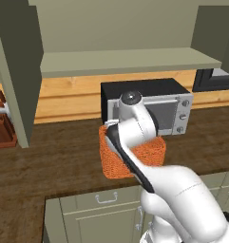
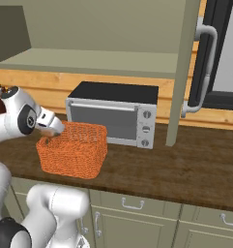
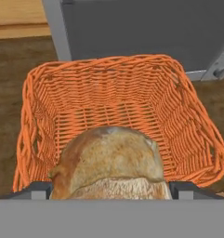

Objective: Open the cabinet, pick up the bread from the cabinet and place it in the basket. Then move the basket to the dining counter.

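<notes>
Jaws are set wide either side of the bread, which sits between the tips of the gripper just above the basket; whether the loaf is clamped or already let go cannot be told. The cabinet is judged open and the bread fetched, the loaf is held over the basket on the worktop in front of the microwave, and the release and the carry to the dining counter are left. One loaf, one basket and one microwave are counted, with two cabinet doors swung out.
</notes>
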Tool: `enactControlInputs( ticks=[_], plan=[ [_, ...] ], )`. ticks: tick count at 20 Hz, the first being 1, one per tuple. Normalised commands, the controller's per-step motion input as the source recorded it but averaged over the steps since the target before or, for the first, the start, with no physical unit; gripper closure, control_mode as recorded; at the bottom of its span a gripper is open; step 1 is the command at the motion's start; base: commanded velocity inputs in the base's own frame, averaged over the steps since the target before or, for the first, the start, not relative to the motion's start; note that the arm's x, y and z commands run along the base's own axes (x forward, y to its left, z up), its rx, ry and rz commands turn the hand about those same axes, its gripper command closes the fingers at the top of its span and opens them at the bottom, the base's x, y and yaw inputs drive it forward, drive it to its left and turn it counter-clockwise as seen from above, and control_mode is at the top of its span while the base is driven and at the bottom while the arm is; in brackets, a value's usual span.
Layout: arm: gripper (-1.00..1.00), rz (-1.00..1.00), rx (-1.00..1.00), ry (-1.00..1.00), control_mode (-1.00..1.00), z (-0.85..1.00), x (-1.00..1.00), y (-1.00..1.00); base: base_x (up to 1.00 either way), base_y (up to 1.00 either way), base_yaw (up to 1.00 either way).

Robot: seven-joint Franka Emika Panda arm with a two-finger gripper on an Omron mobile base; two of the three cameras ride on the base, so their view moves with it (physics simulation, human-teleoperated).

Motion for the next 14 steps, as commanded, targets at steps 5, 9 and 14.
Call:
enactControlInputs(
  ticks=[5, 9, 14],
  plan=[
    [1.00, 0.00, -0.11, 0.11, -1.00, -0.55, 0.68, -0.03, 0.00, 0.00, 0.00],
    [1.00, 0.00, -0.01, 0.21, -1.00, -0.46, 0.66, -0.19, 0.00, 0.00, 0.00],
    [1.00, 0.00, 0.00, 0.23, -1.00, -0.44, 0.48, -0.18, 0.00, 0.00, 0.00]
  ],
)
